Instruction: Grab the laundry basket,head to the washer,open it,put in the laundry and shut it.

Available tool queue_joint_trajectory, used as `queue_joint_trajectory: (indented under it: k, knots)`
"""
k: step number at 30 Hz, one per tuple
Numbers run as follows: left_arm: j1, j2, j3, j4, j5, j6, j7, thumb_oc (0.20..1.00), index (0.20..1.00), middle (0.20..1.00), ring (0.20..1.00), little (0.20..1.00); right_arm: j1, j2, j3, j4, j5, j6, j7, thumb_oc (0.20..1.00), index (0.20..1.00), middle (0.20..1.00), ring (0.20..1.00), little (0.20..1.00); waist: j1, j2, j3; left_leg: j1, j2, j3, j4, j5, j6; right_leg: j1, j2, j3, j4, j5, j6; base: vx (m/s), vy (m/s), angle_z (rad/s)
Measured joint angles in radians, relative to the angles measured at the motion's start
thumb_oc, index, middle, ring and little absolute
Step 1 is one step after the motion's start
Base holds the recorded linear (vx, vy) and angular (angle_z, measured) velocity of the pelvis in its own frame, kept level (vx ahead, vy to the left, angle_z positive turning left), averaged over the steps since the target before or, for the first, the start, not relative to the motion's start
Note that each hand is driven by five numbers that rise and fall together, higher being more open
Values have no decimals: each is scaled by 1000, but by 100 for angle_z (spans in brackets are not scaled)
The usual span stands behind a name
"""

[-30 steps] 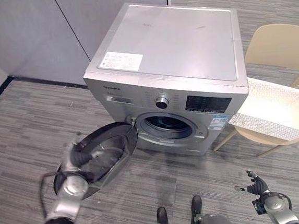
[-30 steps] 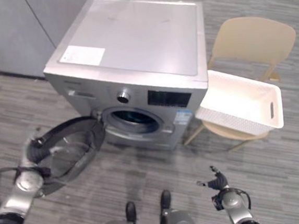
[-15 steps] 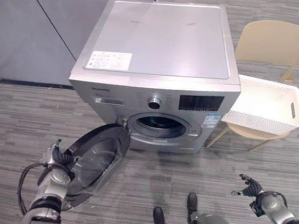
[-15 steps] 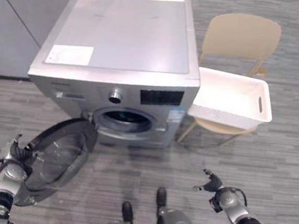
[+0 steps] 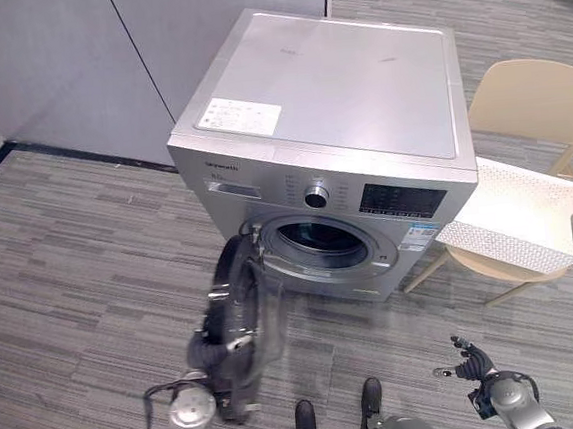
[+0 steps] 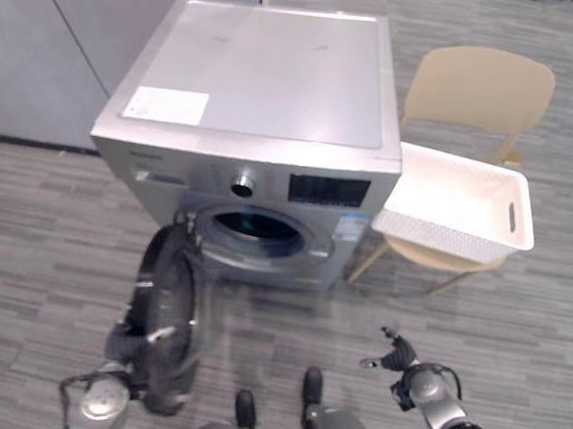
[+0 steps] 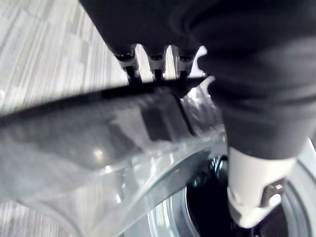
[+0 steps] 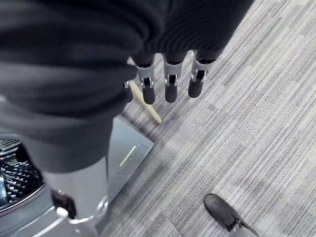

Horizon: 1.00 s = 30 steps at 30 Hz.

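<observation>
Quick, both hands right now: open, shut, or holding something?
Left hand: on the washer door, fingers over its rim; grip cannot be told.
Right hand: open, holding nothing, low over the floor.

Beige chair beside machine — grey partition wall behind, striped carpet.

Both eye views look steeply down from head height onto the washer, sharing its top, open door and the basket. Each wrist view looks along its own fingers from very close: left at the door rim, right at the floor.
</observation>
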Motion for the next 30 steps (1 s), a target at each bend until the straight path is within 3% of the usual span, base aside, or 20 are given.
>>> queue_joint_trajectory:
  k: [3, 6, 7, 8, 12, 14, 18, 22, 24, 26, 28, 30]
  knots:
    - [-75, -14, -101, -36, -34, 27, -19, 1000, 1000, 1000, 1000, 1000, 1, 3, 19, 3, -28, 1, -2, 1000, 1000, 1000, 1000, 1000, -10, -1, 2, -15, 1, 17, 0, 4, 4, -35, 1, 14, 18, -1, -1, -21, -24, -21]
    - [-221, -23, -174, 19, -24, 27, -9, 1000, 1000, 1000, 1000, 1000, -24, 4, 36, 3, -35, 1, -5, 1000, 1000, 1000, 1000, 1000, -48, 4, 27, -11, 5, 57, -1, 8, 7, -51, 5, 45, 32, 2, 3, -34, 7, -33]
    - [-276, -25, -186, 49, 1, 28, 9, 1000, 1000, 1000, 1000, 1000, -19, 0, 49, 2, -36, 0, -11, 1000, 1000, 1000, 1000, 1000, -78, 1, 30, -16, 2, 70, 0, 7, 6, -68, 8, 59, 30, 4, 6, -33, 0, -39]
    - [-397, -22, -208, 171, 35, 19, 55, 1000, 1000, 1000, 1000, 1000, -37, -1, 59, 2, -36, 1, -15, 1000, 1000, 1000, 1000, 1000, -76, 4, 30, -27, 8, 99, -7, 8, 8, -93, 11, 76, 38, 5, 9, -52, -8, -64]
    - [-611, 40, -185, 407, 60, 15, 126, 1000, 1000, 1000, 1000, 1000, -71, -42, 92, -6, -36, 2, -23, 1000, 1000, 1000, 1000, 1000, -135, 15, 39, -65, 14, 186, -11, 6, 13, -175, 15, 97, 51, 22, 27, -31, -18, -75]
    - [-613, 61, -125, 447, 59, 8, 147, 1000, 1000, 1000, 1000, 1000, -53, -68, 88, 4, -36, 4, -24, 1000, 1000, 1000, 1000, 1000, -159, 24, 42, -67, 14, 195, -19, 7, 13, -171, 28, 116, 5, 59, -7, 23, -45, -44]
    - [-504, 17, -104, 423, 58, 5, 147, 1000, 1000, 1000, 1000, 1000, -28, -83, 88, 11, -35, 8, -25, 1000, 1000, 1000, 1000, 1000, -157, 26, 44, -32, 25, 177, -29, 8, 11, -114, 47, 136, -58, 88, -34, 41, -49, -22]
    - [-264, -45, -18, 221, 42, -18, 117, 1000, 1000, 1000, 1000, 1000, -41, -78, 38, 10, -33, 3, -29, 1000, 1000, 1000, 1000, 1000, -152, 55, 46, 47, 41, 115, -64, 8, -8, -38, 61, 106, -60, 64, -40, 38, -72, 24]
    - [-169, -55, 11, 190, 34, -24, 87, 1000, 1000, 1000, 1000, 1000, -49, -76, 13, 8, -30, 4, -36, 1000, 1000, 1000, 1000, 1000, -105, 75, 49, 48, 44, 102, -64, 7, -12, -22, 57, 88, -60, 60, -37, 30, -75, 22]
    - [-41, -92, 77, 147, 4, -38, 66, 1000, 1000, 1000, 1000, 1000, -47, -65, -13, 7, -29, 4, -40, 1000, 1000, 1000, 1000, 1000, -98, 89, 45, 68, 46, 76, -66, -2, -25, 6, 57, 74, -61, 49, -34, 15, -36, 35]
    - [66, -81, 87, 177, -23, -13, 30, 1000, 1000, 1000, 1000, 1000, -19, -64, -39, 6, -28, 6, -43, 1000, 1000, 1000, 1000, 1000, -54, 106, 28, 77, 45, 52, -66, -6, -28, 24, 52, 52, -60, 32, -29, 12, -40, 42]
    - [133, -78, 100, 182, -29, -2, 16, 1000, 1000, 1000, 1000, 1000, -23, -64, -43, -3, -28, 5, -43, 1000, 1000, 1000, 1000, 1000, -38, 110, 25, 73, 42, 45, -65, -6, -26, 26, 47, 41, -60, 32, -29, 22, -42, 31]
